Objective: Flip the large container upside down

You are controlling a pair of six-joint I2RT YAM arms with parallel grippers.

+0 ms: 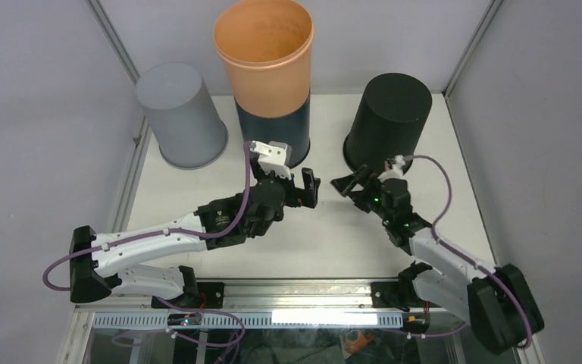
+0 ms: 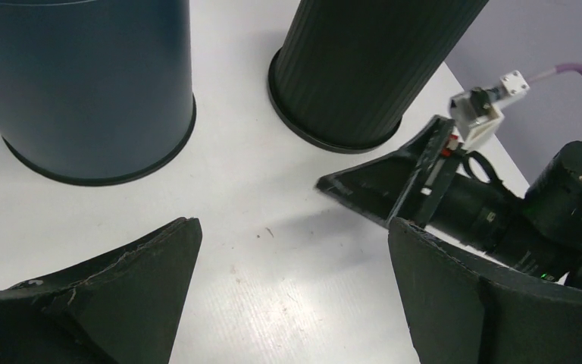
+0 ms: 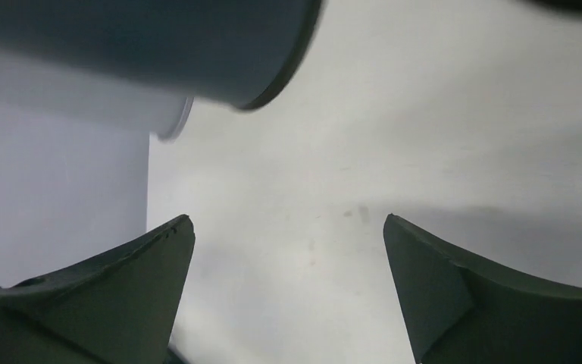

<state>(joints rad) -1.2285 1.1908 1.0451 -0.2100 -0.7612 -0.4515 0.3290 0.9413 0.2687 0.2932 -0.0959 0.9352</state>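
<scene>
Centrally, orange container (image 1: pixel 265 61) mouth-up atop navy container (image 1: pixel 274 127) — left gripper (image 2: pixel 292 227), right gripper (image 3: pixel 288 221) agape, empty.

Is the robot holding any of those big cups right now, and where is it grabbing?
Nothing is held. The left gripper and the right gripper both stand open above the white table, with nothing between their fingers.

Bright, even light; soft shadows

An orange container (image 1: pixel 263 61), navy container (image 1: pixel 280 125), grey container (image 1: pixel 182 114), ribbed black container (image 1: pixel 389 121), white table (image 1: pixel 333 243).
</scene>
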